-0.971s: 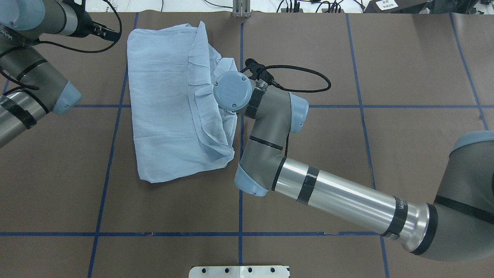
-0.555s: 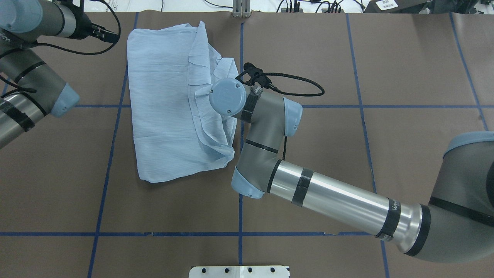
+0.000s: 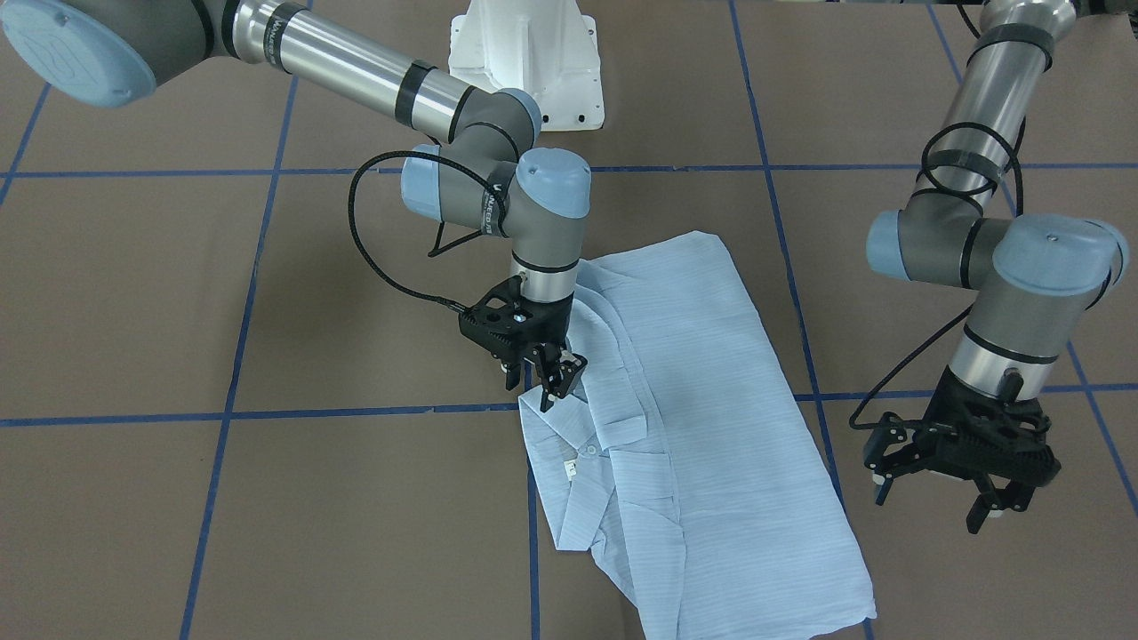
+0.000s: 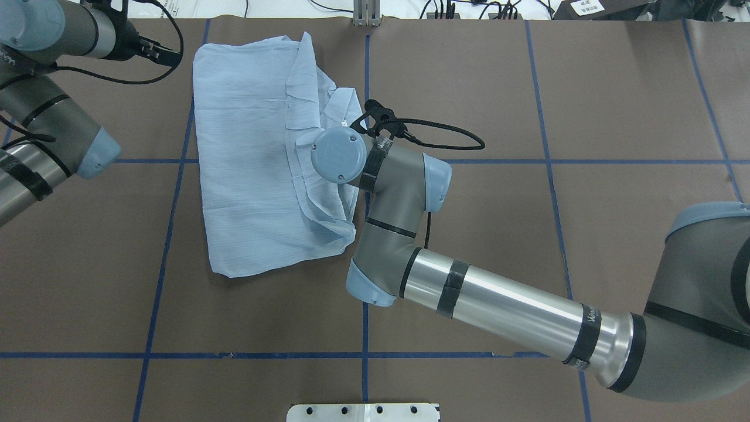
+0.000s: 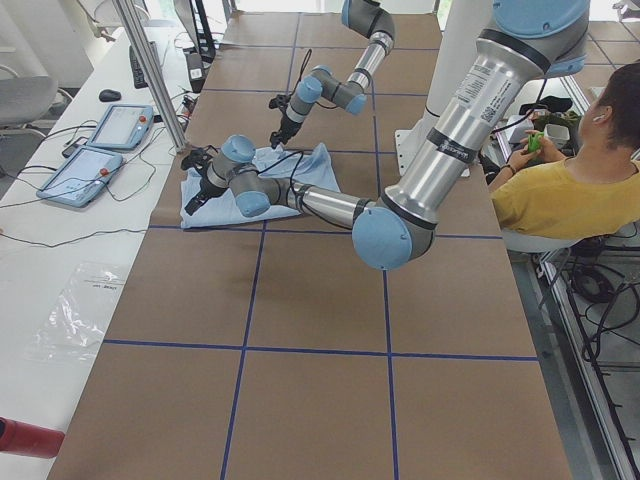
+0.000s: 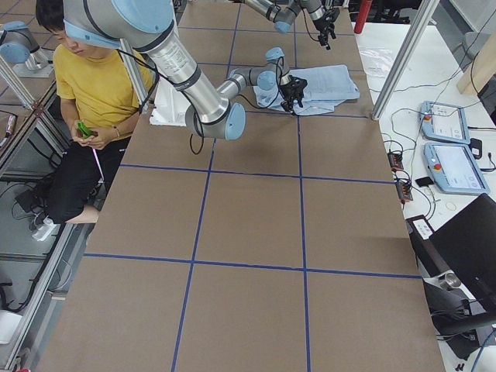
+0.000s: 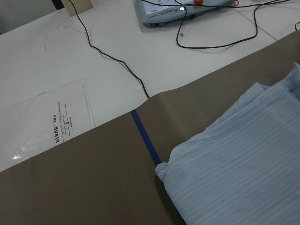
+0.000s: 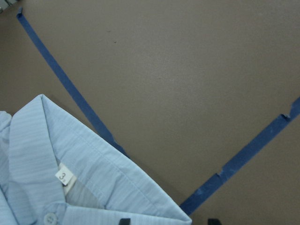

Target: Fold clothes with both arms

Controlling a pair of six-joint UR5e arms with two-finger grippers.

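The clothes (image 3: 702,427) are one pale blue shirt lying partly folded on the brown table, also in the overhead view as clothes (image 4: 246,164). Its collar (image 8: 93,159), with a small white label (image 8: 64,176), points toward my right arm's side. My right gripper (image 3: 533,382) hovers open just above the collar's edge, and both fingertips (image 8: 124,221) show at the bottom of the right wrist view. My left gripper (image 3: 933,502) stands open beside the shirt's far long edge, apart from the cloth. A folded shirt corner (image 7: 243,168) shows at the lower right of the left wrist view.
Blue tape lines (image 4: 366,328) cross the brown table. The white pedestal base (image 3: 524,53) stands at the robot's side. A seated person (image 5: 560,190) is beside the table. Control tablets (image 5: 95,150) and cables lie on a white side bench, with a plastic bag (image 7: 42,122).
In the overhead view my right wrist has come down a little, over the shirt's collar edge. The left arm has barely moved. The shirt lies as before.
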